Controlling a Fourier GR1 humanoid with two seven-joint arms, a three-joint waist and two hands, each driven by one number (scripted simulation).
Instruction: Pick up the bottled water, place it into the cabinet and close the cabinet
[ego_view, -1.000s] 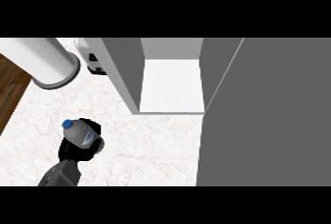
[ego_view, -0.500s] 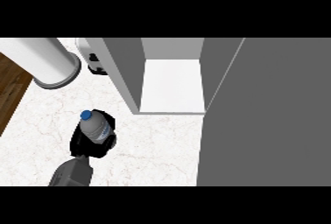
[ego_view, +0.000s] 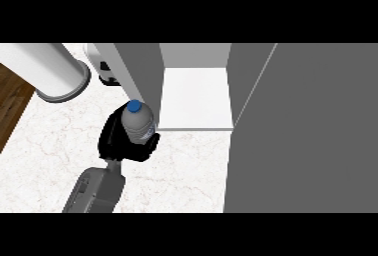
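Note:
The bottled water (ego_view: 138, 123), clear with a blue cap, is held upright in my left hand (ego_view: 122, 142), whose black fingers curl round its body. Hand and bottle hover over the marble counter (ego_view: 52, 145), just left of the front corner of the open cabinet. The cabinet's white shelf (ego_view: 196, 97) lies bare to the right of the bottle. Its grey door (ego_view: 310, 130) stands swung open and fills the view's right side. My right hand shows nowhere.
A large white cylinder (ego_view: 48, 70) stands at the back left. A small white and black object (ego_view: 105, 71) sits beside the cabinet's grey left wall (ego_view: 139, 70). A brown wooden strip (ego_view: 11, 102) borders the counter's left edge.
My left hand has carried the bottle away from me and to the right, from the counter's left middle up to the cabinet's front left corner.

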